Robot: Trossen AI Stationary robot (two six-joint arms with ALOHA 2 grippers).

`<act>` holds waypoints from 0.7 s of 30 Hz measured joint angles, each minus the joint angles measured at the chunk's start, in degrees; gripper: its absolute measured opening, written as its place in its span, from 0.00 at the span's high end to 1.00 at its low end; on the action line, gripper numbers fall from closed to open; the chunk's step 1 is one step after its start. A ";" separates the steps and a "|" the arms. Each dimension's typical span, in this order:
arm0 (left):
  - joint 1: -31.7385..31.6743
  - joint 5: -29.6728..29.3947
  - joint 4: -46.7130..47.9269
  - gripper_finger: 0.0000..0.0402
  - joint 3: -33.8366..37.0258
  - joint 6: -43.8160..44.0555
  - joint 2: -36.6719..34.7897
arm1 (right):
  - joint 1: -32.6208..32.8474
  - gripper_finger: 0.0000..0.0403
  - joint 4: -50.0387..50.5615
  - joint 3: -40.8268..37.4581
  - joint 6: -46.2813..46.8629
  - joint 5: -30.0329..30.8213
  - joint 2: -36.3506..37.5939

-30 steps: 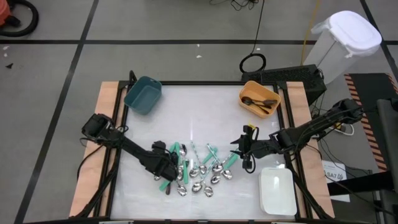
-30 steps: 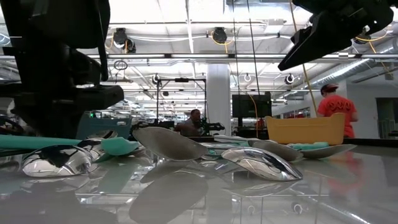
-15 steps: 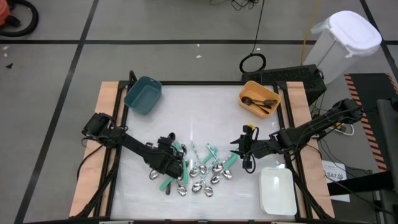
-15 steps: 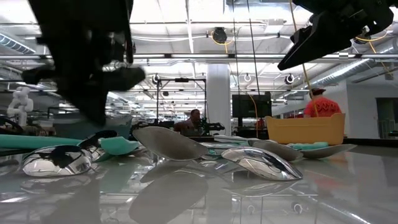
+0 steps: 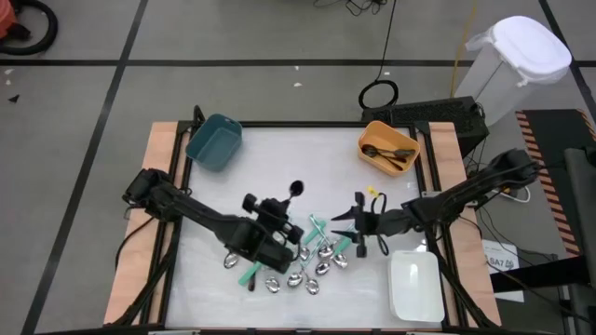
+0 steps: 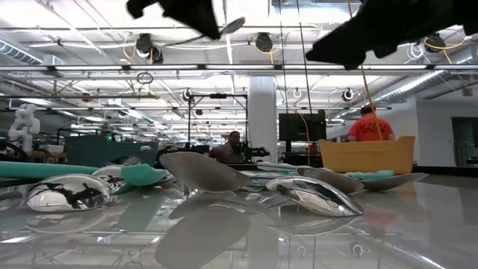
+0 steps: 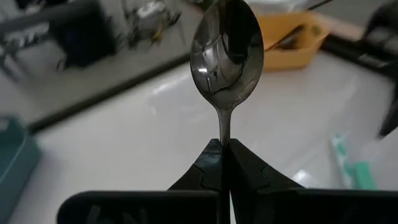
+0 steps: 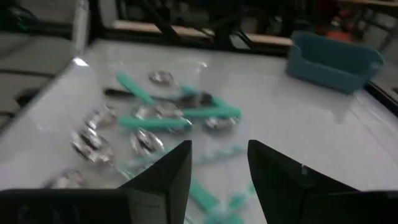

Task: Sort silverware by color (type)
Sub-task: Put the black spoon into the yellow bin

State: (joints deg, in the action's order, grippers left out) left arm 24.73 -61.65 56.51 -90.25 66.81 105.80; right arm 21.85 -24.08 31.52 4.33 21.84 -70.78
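Observation:
The silverware pile (image 5: 312, 261) lies on the white table in the near middle: shiny silver spoons and teal-handled pieces, also seen in the right wrist view (image 8: 161, 115). My left gripper (image 5: 279, 212) hangs above the pile's far left side, shut on a dark shiny spoon (image 5: 296, 189), which also shows in the left wrist view (image 7: 227, 46) and at the top of the low view (image 6: 231, 26). My right gripper (image 5: 358, 223) hovers just right of the pile, open (image 8: 217, 168), touching nothing. My left gripper pinches the spoon's thin handle (image 7: 222, 134) between its two fingertips. The spoon points straight out ahead of the fingers, in line with them, bowl (image 7: 227, 46) foremost and toward the far edge. It is lifted clear of the table and the pile.
A teal bin (image 5: 214, 141) sits at the far left. An orange bin (image 5: 388, 149) at the far right holds dark utensils. A white bin (image 5: 414, 284) stands at the near right, close to my right arm. People move in the room beyond the table (image 6: 370, 123).
My left gripper has risen from the pile's left side and moved toward the far right, carrying the dark spoon up clear of the table. My right gripper has shifted slightly left toward the pile.

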 joint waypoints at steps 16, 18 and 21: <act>0.91 -1.40 -47.42 0.99 0.00 -42.67 0.00 | -0.29 0.63 -36.09 -0.06 -3.58 -3.71 -14.61; 1.18 -1.42 -51.27 0.99 0.66 -45.63 0.00 | -0.54 0.63 -37.51 -0.06 -3.54 -3.64 -14.98; 1.29 -1.41 -55.29 0.99 1.67 -48.42 0.00 | -0.96 0.63 -38.29 -0.06 -3.28 -3.62 -15.20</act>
State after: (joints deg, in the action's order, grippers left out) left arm 26.02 -63.06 1.22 -88.58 18.39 105.80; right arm 20.89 -62.37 31.46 1.05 18.22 -85.97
